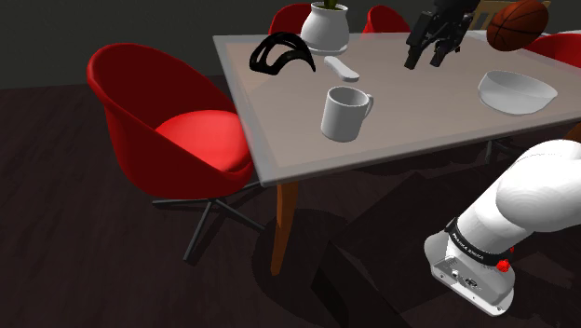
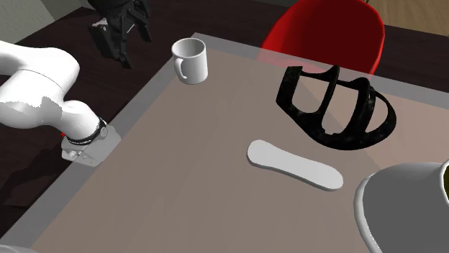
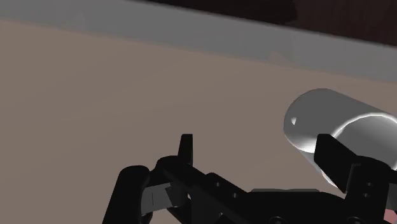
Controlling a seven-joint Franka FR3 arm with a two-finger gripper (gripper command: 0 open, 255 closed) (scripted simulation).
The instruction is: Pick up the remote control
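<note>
The remote control (image 1: 342, 67) is a flat, plain white, elongated slab lying on the table (image 1: 424, 116) between a black wire frame and a white pot. It also lies near the pot in the second exterior view (image 2: 295, 165). My black gripper (image 1: 424, 61) hangs above the table, off to the shoulder view's right of the remote and well apart from it. Its fingers (image 3: 186, 149) stand apart with nothing between them, so the gripper (image 3: 261, 156) is open. In the second exterior view the gripper (image 2: 116, 57) hovers beyond the mug, far from the remote.
A white mug (image 1: 346, 114) stands near the table's front edge and shows beside one finger (image 3: 324, 118). A black wire frame (image 2: 338, 108), a white pot (image 1: 325, 26), a white bowl (image 1: 517, 90) and a basketball (image 1: 517, 23) are also on the table. A red chair (image 1: 172, 126) stands beside it.
</note>
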